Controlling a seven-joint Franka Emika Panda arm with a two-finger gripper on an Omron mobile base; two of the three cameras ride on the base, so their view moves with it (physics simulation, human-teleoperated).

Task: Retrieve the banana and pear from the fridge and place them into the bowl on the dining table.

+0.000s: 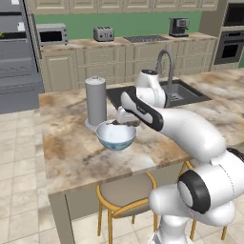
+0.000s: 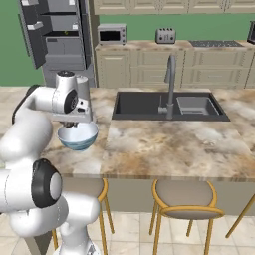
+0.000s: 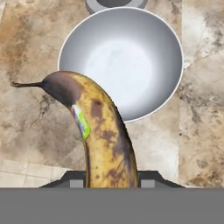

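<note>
Pretty standard kitchen. The back wall (image 1: 119, 23) was painted green, with beige cabinets (image 2: 144, 67) running under it across the top of the frame. On that counter sat a microwave (image 1: 52, 34) at the upper left, a toaster (image 1: 103, 33) in the middle and a dark coffee machine (image 1: 178, 26) further right, with a cooktop (image 1: 145, 38) between those two. A built-in oven (image 1: 229, 45) filled the upper right corner. A dark sink (image 2: 167, 105) with a tall grey faucet (image 2: 171, 82) sat mid-frame. Stools (image 2: 185, 206) with yellow frames and brownish seats lined the bottom edge. Floor (image 1: 19, 186) was pale beige tile, lower left.
</note>
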